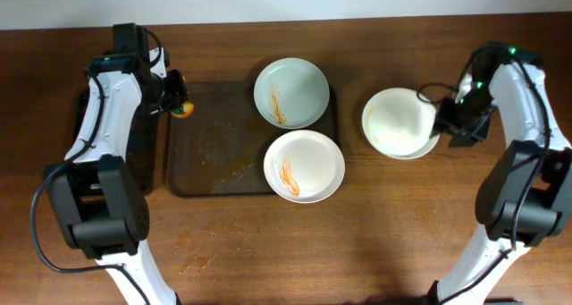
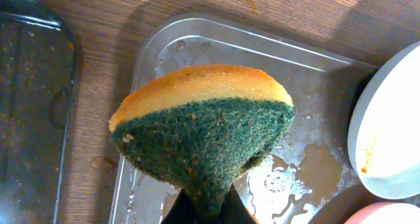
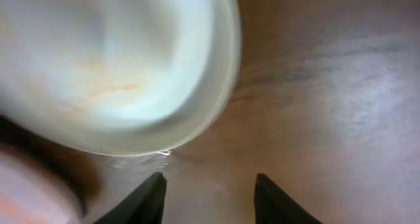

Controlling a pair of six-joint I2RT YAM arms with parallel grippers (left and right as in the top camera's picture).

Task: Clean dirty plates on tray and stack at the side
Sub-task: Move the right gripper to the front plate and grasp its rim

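my left gripper [image 2: 205, 215] is pinched on the sponge [image 2: 203, 129] over the tray's [image 1: 210, 153] left end. my right gripper [image 3: 209, 183] is spread wide and empty, close to the side plate [image 1: 399, 122] on the table. the far plate [image 1: 291, 92] and near plate [image 1: 304, 165] lie streaked on the tray. i judge scrubbing comes next: right steadies one, left wipes.

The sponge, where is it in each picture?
Overhead: the sponge sits upper left, at the top-left corner of the tray.
Left wrist: the sponge fills the middle, above the tray.
Right wrist: not in it.
Shared landmark: the tray corner, in overhead and left wrist.
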